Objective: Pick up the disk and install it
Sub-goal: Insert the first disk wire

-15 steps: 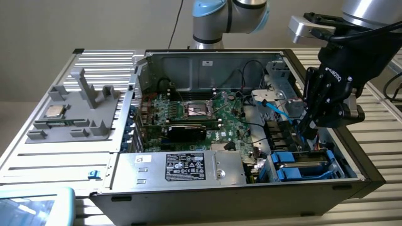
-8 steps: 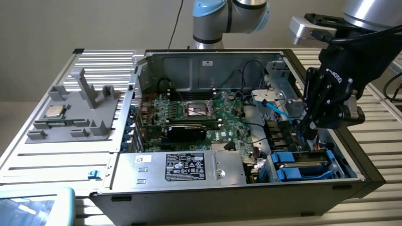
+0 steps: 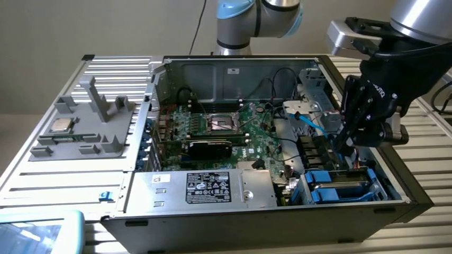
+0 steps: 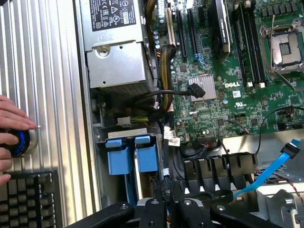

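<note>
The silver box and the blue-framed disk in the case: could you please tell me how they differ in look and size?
The silver box carries a black label; the disk is edged in bright blue. The box is clearly larger than the disk. In the exterior view the box sits to the disk's left, the disk in the corner bay. Both lie inside the case along its near wall.

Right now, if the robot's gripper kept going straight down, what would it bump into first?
Probably the blue-framed drive bay inside the computer case; the gripper hangs right above it. Depth is hard to judge, so the black cable clips beside it might come first.
</note>
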`<state>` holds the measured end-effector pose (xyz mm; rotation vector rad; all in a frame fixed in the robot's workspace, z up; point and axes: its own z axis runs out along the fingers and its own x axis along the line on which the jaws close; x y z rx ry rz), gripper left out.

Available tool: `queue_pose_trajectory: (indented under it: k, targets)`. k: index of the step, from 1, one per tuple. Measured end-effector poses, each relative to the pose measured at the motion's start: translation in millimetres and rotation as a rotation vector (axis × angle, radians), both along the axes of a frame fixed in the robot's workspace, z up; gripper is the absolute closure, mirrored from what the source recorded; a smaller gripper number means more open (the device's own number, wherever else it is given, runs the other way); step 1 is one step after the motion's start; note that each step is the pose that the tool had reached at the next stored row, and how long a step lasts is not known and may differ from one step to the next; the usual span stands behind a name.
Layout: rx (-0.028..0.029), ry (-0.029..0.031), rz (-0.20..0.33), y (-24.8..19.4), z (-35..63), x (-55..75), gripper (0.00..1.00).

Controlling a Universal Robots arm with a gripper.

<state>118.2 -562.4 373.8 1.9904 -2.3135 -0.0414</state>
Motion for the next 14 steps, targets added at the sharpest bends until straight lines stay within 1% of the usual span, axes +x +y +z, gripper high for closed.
queue_pose_trajectory:
  k: [1, 2, 3, 4, 5, 6, 10, 13, 14]
  targets:
    - [0.0156, -0.0002, 0.0, -1.2, -0.1, -0.5, 0.84]
    - [0.0293, -0.0005, 0.0, -2.6, 0.0, -1.1, 0.84]
    - [0.0356, -0.0005, 0.0, -4.0, -0.1, -1.7, 0.84]
    - [0.0392, -0.0006, 0.0, -5.6, -0.1, -2.3, 0.84]
    - [0.0418, -0.0009, 0.0, -7.1, -0.2, -3.2, 0.84]
    - [0.0425, -0.0014, 0.0, -7.7, -0.7, -4.0, 0.84]
    - [0.0424, -0.0039, 0.002, -7.8, -4.7, -5.1, 0.84]
    - [0.0423, -0.0069, 0.01, -7.8, -7.6, -5.2, 0.84]
    - [0.0422, -0.009, 0.014, -7.8, -8.3, -5.3, 0.84]
